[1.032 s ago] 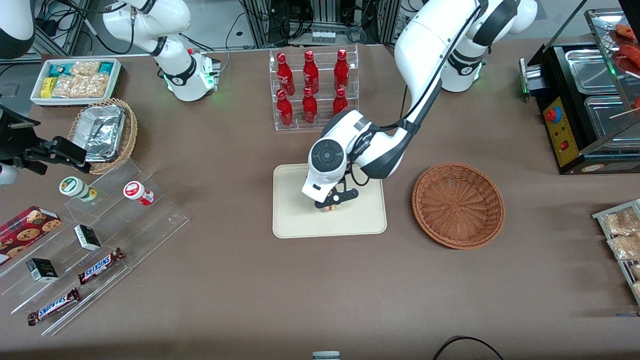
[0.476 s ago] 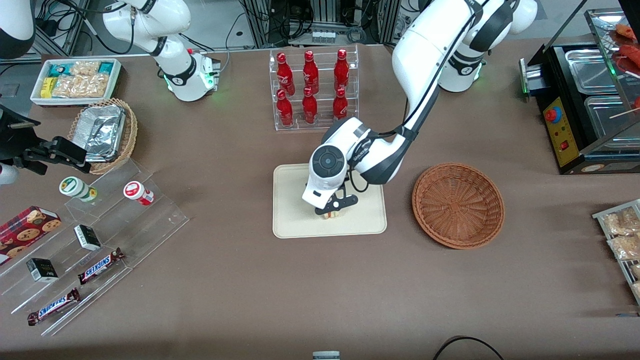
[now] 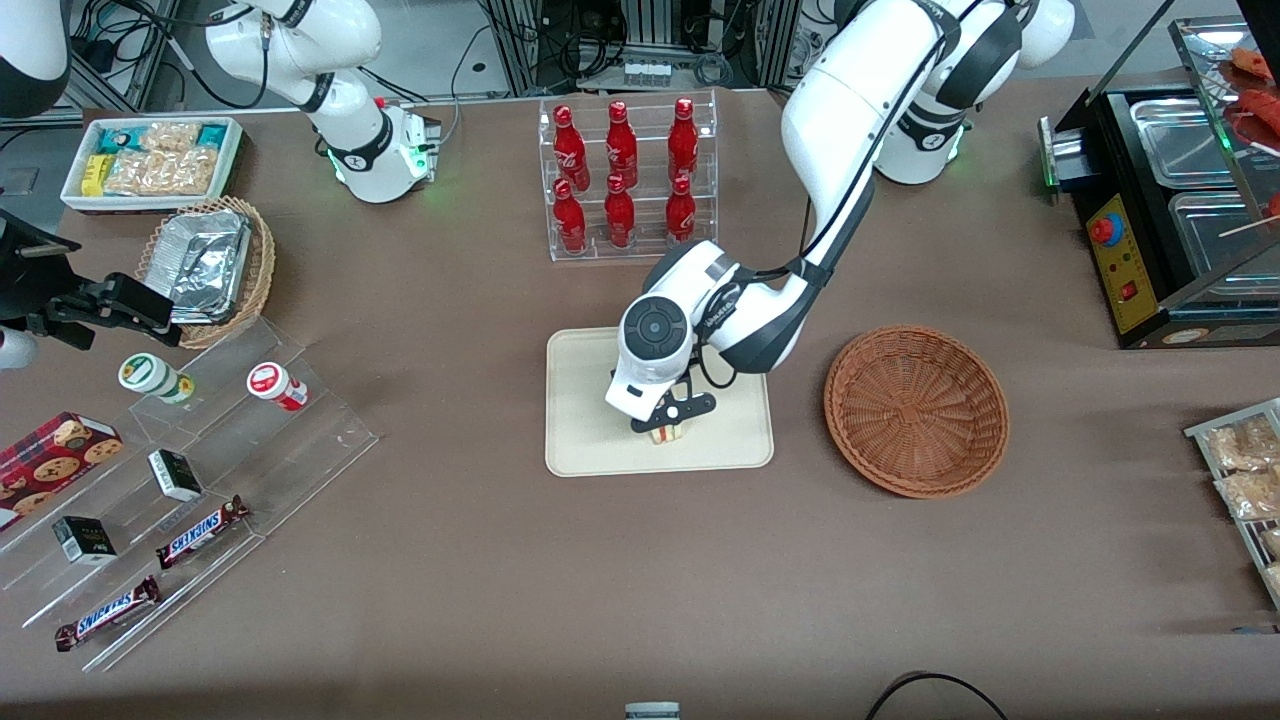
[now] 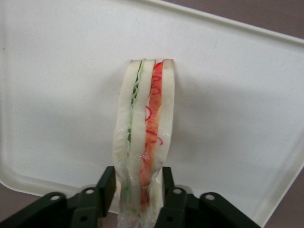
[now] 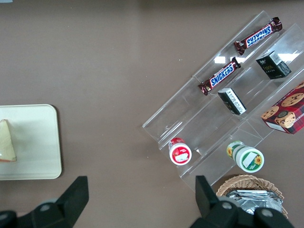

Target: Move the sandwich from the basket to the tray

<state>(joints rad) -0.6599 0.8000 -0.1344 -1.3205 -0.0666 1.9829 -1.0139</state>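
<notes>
We have the tool (image 3: 668,421) low over the tray (image 3: 585,400), just below the centre of the front frame, and it is opening around the sandwich (image 3: 668,432). The wrist camera shows the two dark fingers (image 4: 106,186) around one end of the sandwich (image 4: 145,137), the wedge standing on edge with its bread and filling layers facing the camera. Its long axis runs straight out from the tool (image 4: 137,190) across the tray (image 4: 237,123), and the free end looks to be at or very near the tray surface, though we cannot tell whether it touches. So we judge the carry nearly done: what remains is to finish opening and lift off. The relation that matters is that the sandwich extends away from the fingers along the tool's own line, so a straight rise should clear it without dragging. Standing on its thin edge, it may tip over once freed. There is bare tray all round it, with the nearest rim toward the front camera. The basket (image 3: 916,409), empty at centre right of the front frame, sits well apart on the worktop (image 3: 480,560).
</notes>
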